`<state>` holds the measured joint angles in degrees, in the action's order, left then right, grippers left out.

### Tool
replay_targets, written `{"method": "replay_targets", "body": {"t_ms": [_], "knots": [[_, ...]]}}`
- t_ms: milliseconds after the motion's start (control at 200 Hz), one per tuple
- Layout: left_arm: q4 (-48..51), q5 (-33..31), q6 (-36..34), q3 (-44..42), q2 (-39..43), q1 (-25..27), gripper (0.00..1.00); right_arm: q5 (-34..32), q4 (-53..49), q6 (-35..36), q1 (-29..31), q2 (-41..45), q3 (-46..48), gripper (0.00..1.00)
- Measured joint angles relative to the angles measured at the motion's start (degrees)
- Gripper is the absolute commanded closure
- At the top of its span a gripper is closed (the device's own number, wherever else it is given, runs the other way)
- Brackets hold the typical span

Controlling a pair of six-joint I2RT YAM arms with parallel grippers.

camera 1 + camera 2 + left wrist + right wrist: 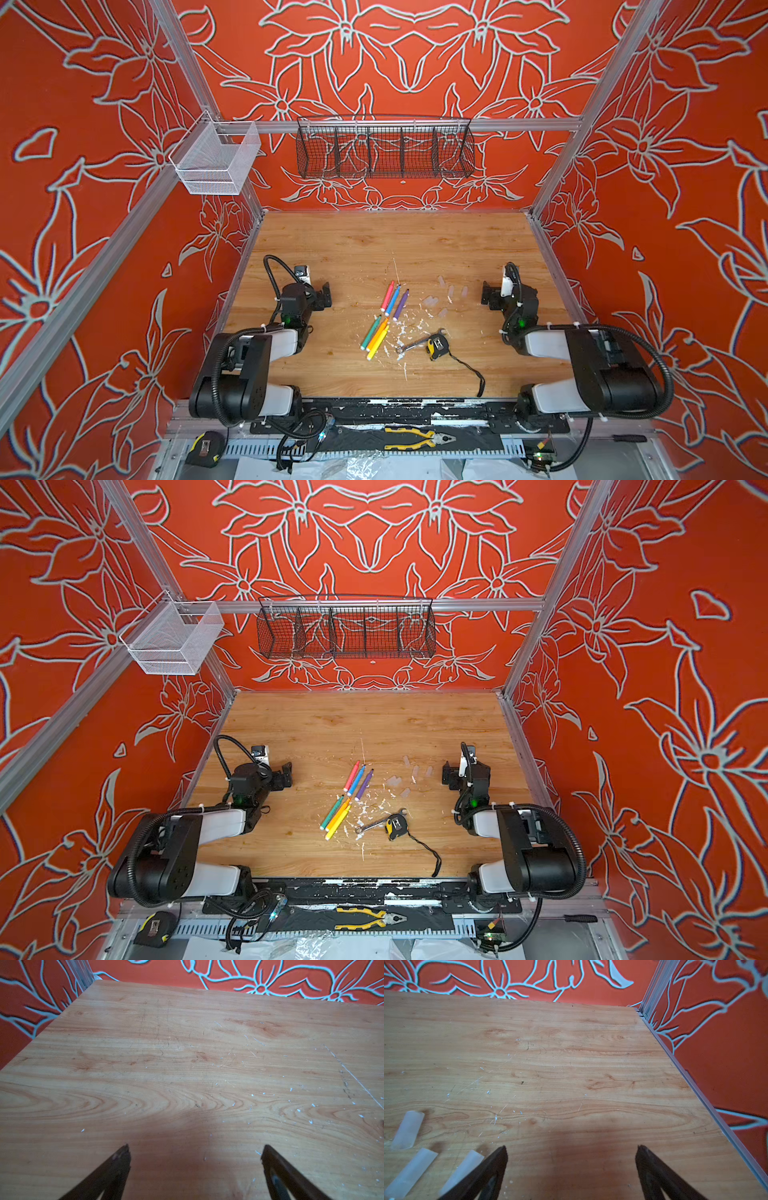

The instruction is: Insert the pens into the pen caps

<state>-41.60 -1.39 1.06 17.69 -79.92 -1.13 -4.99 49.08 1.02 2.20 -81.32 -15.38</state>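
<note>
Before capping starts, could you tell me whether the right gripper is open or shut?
Open. The right gripper has its fingertips wide apart in its wrist view, only bare table between them.

The left arm (pixel 245 374) and right arm (pixel 602 370) pair black joint housings with pale grey shells, black corrugated conduit (pixel 272 268), white zip ties (pixel 575 324), a green light (pixel 286 320) each, and dark tapered fingers (pixel 116 1169) on the left gripper (pixel 196 1145) and right gripper (pixel 572 1146).

Wooden table (pixel 353 241): six pens (pixel 401 304) mid-board, pen caps (pixel 430 301) just right, wrench (pixel 415 344) touching tape measure (pixel 437 345).
</note>
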Motion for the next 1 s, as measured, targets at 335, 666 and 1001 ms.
{"method": "replay_targets", "body": {"t_ms": [335,666,1001], "knots": [[0.0,0.0,0.0,0.0,0.0,0.0,0.03,2.3,-0.2,-0.2,-1.0,0.0,0.0,0.02],[0.0,0.0,0.0,0.0,0.0,0.0,0.03,2.8,-0.9,-0.4,-1.1,1.9,0.0,0.02],[2.1,-0.4,0.0,0.0,1.8,0.0,0.03,2.3,-2.9,-1.3,-1.1,6.9,0.0,0.03]]}}
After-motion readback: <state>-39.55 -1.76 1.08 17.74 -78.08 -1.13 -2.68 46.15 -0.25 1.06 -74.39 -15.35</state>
